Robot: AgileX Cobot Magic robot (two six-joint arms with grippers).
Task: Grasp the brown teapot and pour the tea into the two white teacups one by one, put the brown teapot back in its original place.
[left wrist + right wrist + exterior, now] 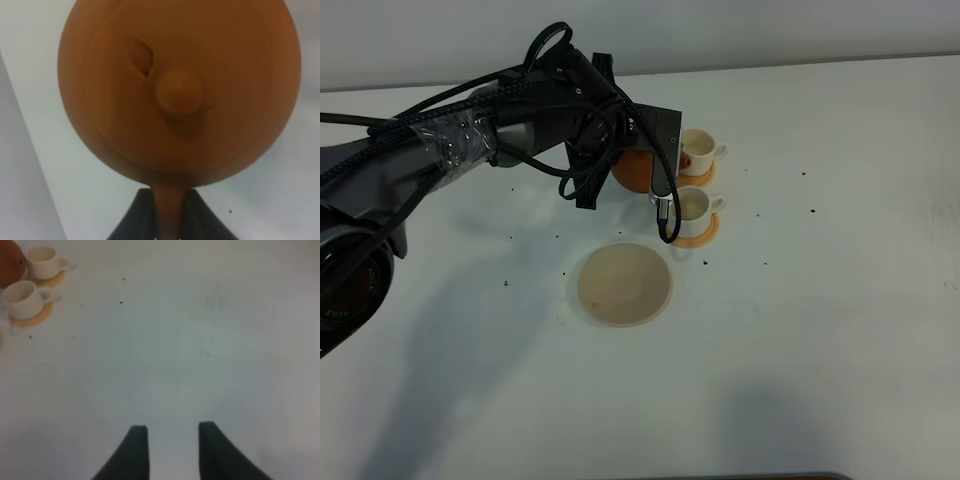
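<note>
Left gripper [167, 202], reaching in from 9 o'clock in the high view, has its dark fingers [137, 220] pinched tight on the thin loop handle of the squat, round reddish-brown clay teapot [180, 90]. Its wrist camera looks straight onto the lid and small knob. From above, the teapot [632, 172] shows mostly hidden behind the gripper's black housing. It is off the large round pale tan saucer [625, 285], which lies at its 6 o'clock. Two small white cylindrical cups stand at the teapot's 3 o'clock, each on a small orange coaster [700, 238]: the far cup [696, 147] and, at its 6 o'clock, the near cup [693, 205]. A brown tip of the teapot meets the far cup's side; whether it touches I cannot tell. Right gripper [172, 426] hovers over the white table [200, 340], well apart from the cups, jaws parted with nothing between them.
</note>
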